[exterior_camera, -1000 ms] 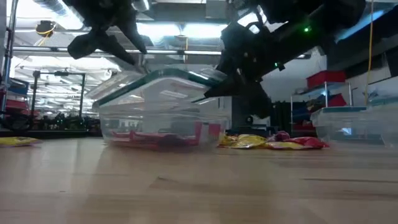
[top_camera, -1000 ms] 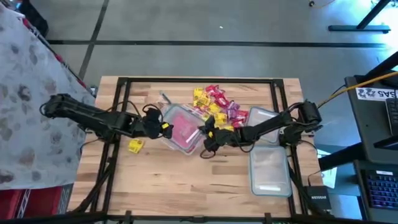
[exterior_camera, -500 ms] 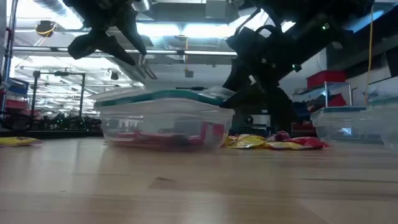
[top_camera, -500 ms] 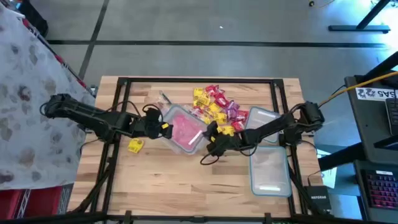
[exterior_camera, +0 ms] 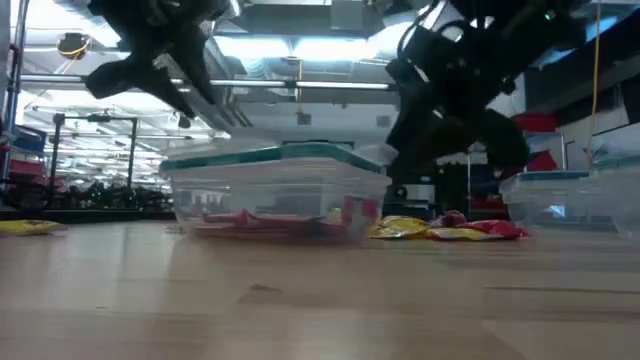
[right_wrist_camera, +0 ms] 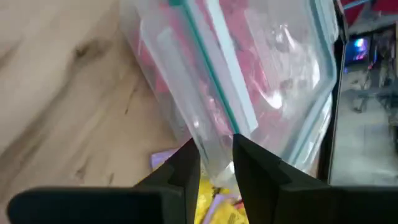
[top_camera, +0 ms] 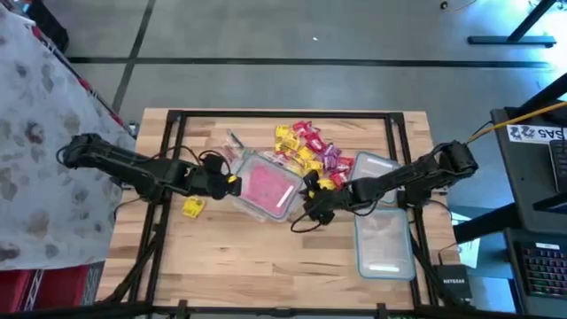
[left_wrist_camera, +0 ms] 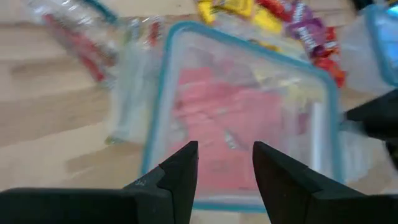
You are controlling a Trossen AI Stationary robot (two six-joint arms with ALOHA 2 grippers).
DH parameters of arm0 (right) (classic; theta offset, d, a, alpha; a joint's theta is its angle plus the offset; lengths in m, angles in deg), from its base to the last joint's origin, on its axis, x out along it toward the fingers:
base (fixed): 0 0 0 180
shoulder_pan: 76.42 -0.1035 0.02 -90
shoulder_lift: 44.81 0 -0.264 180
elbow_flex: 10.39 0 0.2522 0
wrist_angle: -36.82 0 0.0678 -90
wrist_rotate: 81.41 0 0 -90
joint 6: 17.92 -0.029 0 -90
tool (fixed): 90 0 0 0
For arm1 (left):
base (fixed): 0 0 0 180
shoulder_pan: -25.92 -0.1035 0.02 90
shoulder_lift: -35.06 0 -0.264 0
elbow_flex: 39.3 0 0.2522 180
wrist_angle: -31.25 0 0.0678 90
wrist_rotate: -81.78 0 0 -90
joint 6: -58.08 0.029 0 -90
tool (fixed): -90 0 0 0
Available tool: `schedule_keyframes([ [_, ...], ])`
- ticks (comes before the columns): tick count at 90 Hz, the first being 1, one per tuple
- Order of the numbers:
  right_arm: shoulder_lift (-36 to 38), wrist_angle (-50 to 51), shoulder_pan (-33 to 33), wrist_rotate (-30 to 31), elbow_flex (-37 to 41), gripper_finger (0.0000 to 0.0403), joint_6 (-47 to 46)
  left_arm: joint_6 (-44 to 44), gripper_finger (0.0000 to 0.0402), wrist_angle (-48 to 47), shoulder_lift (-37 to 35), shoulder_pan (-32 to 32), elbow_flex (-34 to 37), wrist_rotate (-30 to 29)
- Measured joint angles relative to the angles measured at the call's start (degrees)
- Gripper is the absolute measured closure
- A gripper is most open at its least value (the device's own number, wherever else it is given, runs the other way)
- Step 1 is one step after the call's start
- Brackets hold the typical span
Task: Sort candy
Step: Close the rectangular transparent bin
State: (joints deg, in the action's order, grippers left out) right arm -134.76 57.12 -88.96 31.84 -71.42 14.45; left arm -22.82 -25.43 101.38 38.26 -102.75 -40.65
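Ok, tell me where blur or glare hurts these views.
Left wrist view: the lidded container and the candy beyond it are motion-smeared. Low view: bright ceiling lights leave both arms as dark silhouettes. Right wrist view: glare streaks the clear lid. High view: fairly even.

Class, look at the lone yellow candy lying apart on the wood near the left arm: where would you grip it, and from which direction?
Grip the yellow candy across its narrow middle, coming straight down from above. It lies flat on bare table with clear space around it, so only a top-down pinch fits. The left gripper is nearest.

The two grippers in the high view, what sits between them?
The clear teal-rimmed plastic container holding pink candy lies between the left gripper and right gripper.
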Motion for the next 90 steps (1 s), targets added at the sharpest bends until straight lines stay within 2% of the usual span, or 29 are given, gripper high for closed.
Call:
schedule_keyframes([
  [19, 1.0, 6.3, -0.3, -0.4, -0.1, 0.0313, -9.6, -3.5, 0.0265, -7.4, 0.0, 0.0, 0.0, 3.5],
  [34, 4.2, 9.8, -0.2, -5.2, 0.3, 0.0290, -15.9, -5.7, 0.0265, -11.0, 0.2, -0.3, 1.7, 5.6],
  [56, 6.7, 8.8, -0.2, -5.1, 0.2, 0.0280, -15.7, -5.9, 0.0265, -9.1, 0.2, -0.3, 2.8, 5.5],
  [74, 6.7, 9.4, -0.2, -10.4, 0.2, 0.0268, -16.3, -5.0, 0.0265, -5.3, 0.2, -0.3, 2.8, 5.5],
  [90, 9.2, 25.0, -0.1, -10.9, -5.2, 0.0256, -19.5, -1.1, 0.0265, 2.4, 0.2, -0.3, 2.8, 5.4],
])
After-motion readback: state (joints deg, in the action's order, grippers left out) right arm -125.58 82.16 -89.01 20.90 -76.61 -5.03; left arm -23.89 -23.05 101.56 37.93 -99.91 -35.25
